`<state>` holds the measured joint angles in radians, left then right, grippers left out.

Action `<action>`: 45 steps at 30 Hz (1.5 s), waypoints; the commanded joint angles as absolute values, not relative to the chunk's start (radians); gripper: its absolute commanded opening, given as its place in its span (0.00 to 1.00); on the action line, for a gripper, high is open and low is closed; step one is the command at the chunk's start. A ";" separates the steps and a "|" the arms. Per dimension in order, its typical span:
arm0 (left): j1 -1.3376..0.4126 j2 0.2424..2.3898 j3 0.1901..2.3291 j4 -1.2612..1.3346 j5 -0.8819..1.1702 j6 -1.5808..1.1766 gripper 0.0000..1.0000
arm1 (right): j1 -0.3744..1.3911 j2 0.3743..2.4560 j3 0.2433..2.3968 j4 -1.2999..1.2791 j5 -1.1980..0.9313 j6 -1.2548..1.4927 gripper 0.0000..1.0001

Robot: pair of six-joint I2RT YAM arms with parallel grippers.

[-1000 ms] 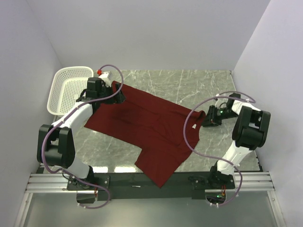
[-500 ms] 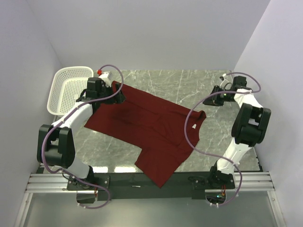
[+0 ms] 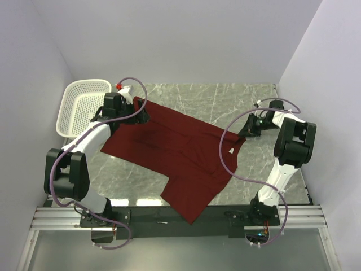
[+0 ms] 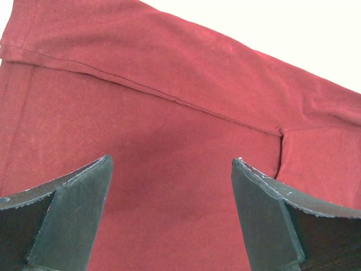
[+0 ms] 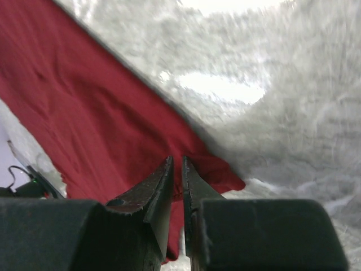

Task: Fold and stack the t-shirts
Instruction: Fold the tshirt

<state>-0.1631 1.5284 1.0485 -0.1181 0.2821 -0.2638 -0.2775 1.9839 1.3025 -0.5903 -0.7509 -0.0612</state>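
Observation:
A maroon t-shirt (image 3: 175, 149) lies spread flat and slantwise across the marble table, its lower end hanging over the near edge. My left gripper (image 3: 141, 114) hovers over the shirt's far left corner. Its jaws stand wide open (image 4: 172, 161) above the cloth (image 4: 169, 101), with a seam running past just beyond them. My right gripper (image 3: 247, 129) is just off the shirt's right corner. In the right wrist view its jaws (image 5: 176, 159) are almost together with a thin slit between, no cloth in them, and they point at the shirt's corner (image 5: 225, 180).
A white perforated basket (image 3: 70, 107) stands at the far left, beside the left arm. Bare marble table (image 3: 225, 101) lies behind the shirt and to its right. Purple cables loop from both arms, one over the shirt's right side.
My right gripper swung back away from the shirt's right corner, then returned close to it, with its jaws narrowing. The left arm and the shirt stayed still.

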 commanded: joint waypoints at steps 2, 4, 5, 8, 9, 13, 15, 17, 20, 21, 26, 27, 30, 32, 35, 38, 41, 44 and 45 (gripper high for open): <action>-0.164 1.509 1.048 -0.106 0.311 -0.242 0.92 | -0.278 1.953 1.293 -0.601 -0.675 -0.104 0.18; -0.164 1.508 1.045 -0.106 0.307 -0.239 0.92 | -0.278 1.970 1.298 -0.604 -0.632 -0.112 0.18; -0.164 1.508 1.045 -0.109 0.305 -0.238 0.92 | -0.278 1.973 1.302 -0.607 -0.623 -0.113 0.18; -0.164 1.514 1.048 -0.106 0.310 -0.241 0.92 | -0.276 1.979 1.308 -0.597 -0.583 -0.114 0.18; -0.164 1.516 1.049 -0.109 0.311 -0.241 0.92 | -0.276 1.979 1.313 -0.595 -0.572 -0.115 0.18; -0.164 1.522 1.054 -0.112 0.314 -0.242 0.92 | -0.275 1.985 1.336 -0.580 -0.508 -0.129 0.19; -0.164 1.519 1.052 -0.112 0.311 -0.239 0.92 | -0.273 1.982 1.344 -0.574 -0.505 -0.138 0.20; -0.164 1.517 1.051 -0.110 0.310 -0.238 0.92 | -0.272 1.977 1.348 -0.581 -0.537 -0.149 0.22; -0.164 1.519 1.054 -0.115 0.308 -0.238 0.92 | -0.273 1.938 1.353 -0.589 -0.589 -0.161 0.26; -0.164 1.519 1.052 -0.117 0.308 -0.238 0.92 | -0.272 1.916 1.348 -0.574 -0.598 -0.161 0.28; -0.164 1.514 1.057 -0.121 0.302 -0.233 0.92 | -0.239 1.737 1.342 -0.606 -0.679 -0.260 0.42; -0.164 1.511 1.060 -0.126 0.299 -0.232 0.92 | -0.206 1.709 1.333 -0.614 -0.683 -0.329 0.44; -0.164 1.493 1.066 -0.136 0.287 -0.224 0.92 | -0.132 1.614 1.281 -0.692 -0.715 -0.562 0.48; -0.164 1.464 1.066 -0.143 0.261 -0.218 0.92 | -0.052 1.560 1.218 -0.724 -0.703 -0.616 0.49; -0.164 1.396 1.054 -0.141 0.223 -0.215 0.91 | 0.061 1.529 1.158 -0.857 -0.727 -0.829 0.49; -0.164 1.301 1.014 -0.124 0.161 -0.213 0.92 | 0.222 1.476 1.047 -0.864 -0.632 -0.910 0.49; -0.164 1.205 0.962 -0.107 0.105 -0.210 0.92 | 0.340 1.411 0.947 -0.746 -0.513 -0.794 0.47; -0.164 1.126 0.892 -0.092 0.062 -0.206 0.93 | 0.411 1.402 0.916 -0.712 -0.442 -0.740 0.45; -0.164 1.111 0.881 -0.091 0.051 -0.204 0.93 | 0.434 1.399 0.905 -0.707 -0.425 -0.735 0.45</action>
